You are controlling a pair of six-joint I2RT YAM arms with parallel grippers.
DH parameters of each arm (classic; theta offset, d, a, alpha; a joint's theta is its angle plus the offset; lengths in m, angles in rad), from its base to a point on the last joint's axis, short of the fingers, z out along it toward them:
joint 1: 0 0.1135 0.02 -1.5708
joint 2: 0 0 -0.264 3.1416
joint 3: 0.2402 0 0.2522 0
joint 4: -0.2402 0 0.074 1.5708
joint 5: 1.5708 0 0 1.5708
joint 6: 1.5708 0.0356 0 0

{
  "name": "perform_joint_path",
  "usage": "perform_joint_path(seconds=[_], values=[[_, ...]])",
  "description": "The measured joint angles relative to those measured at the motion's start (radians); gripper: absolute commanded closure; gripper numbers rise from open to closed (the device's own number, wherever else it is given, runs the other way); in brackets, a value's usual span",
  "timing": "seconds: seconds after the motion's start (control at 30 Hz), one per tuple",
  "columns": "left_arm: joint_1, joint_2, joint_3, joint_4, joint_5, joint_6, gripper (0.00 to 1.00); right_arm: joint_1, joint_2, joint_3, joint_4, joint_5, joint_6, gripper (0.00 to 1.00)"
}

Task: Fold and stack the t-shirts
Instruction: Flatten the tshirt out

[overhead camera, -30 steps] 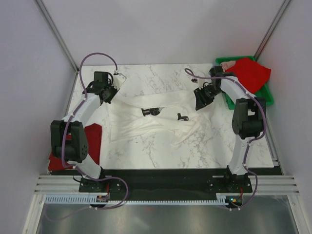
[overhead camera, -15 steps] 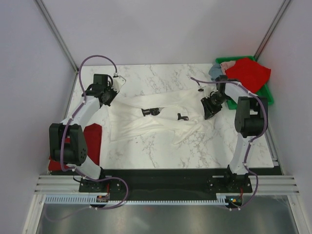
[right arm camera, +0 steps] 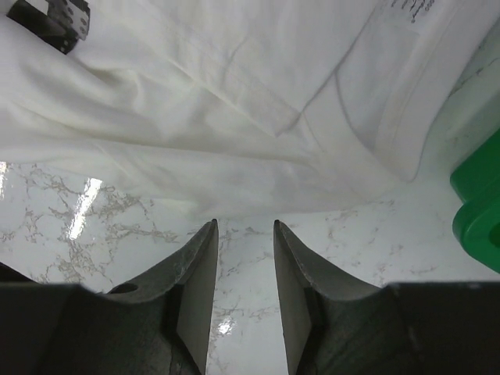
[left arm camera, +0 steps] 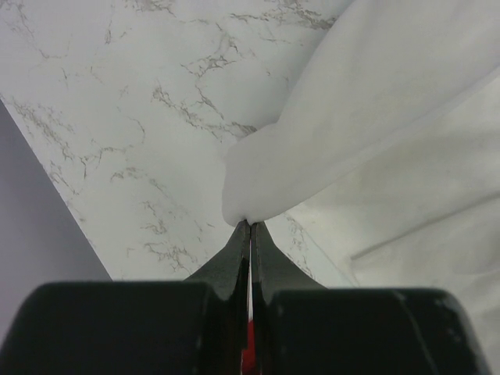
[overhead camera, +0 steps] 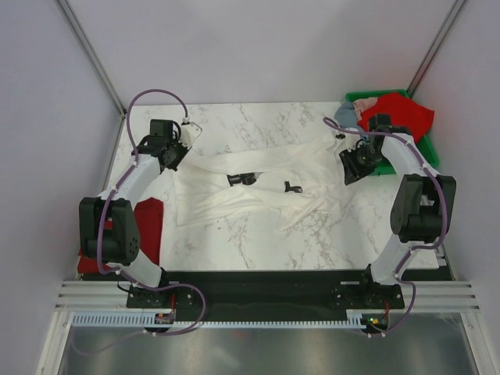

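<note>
A large white t-shirt [overhead camera: 258, 183] lies spread and rumpled across the middle of the marble table, with small dark marks [overhead camera: 242, 178] on it. My left gripper [overhead camera: 178, 154] is shut on the shirt's far-left corner; the left wrist view shows the cloth [left arm camera: 328, 133] pinched at the fingertips [left arm camera: 250, 224]. My right gripper [overhead camera: 349, 170] is open and empty just off the shirt's right edge; in the right wrist view [right arm camera: 244, 223] the white cloth [right arm camera: 234, 101] lies just beyond its tips. A red shirt [overhead camera: 398, 116] and a grey-blue one [overhead camera: 346, 116] lie in the green bin. Another red shirt [overhead camera: 148, 223] lies at the left edge.
The green plastic bin [overhead camera: 426, 152] stands at the back right corner, close to my right arm; its corner shows in the right wrist view [right arm camera: 476, 211]. Grey walls close in on both sides of the table.
My right gripper has moved right, away from the shirt's right side toward the green bin. The left gripper has stayed put, holding the corner.
</note>
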Motion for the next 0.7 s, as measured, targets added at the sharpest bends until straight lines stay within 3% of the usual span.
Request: perform_joint_path(seconds=[0.7], values=[[0.0, -0.011, -0.047, -0.011, 0.016, -0.011, 0.98, 0.007, 0.283, 0.203, 0.011, -0.061, 0.066, 0.53]])
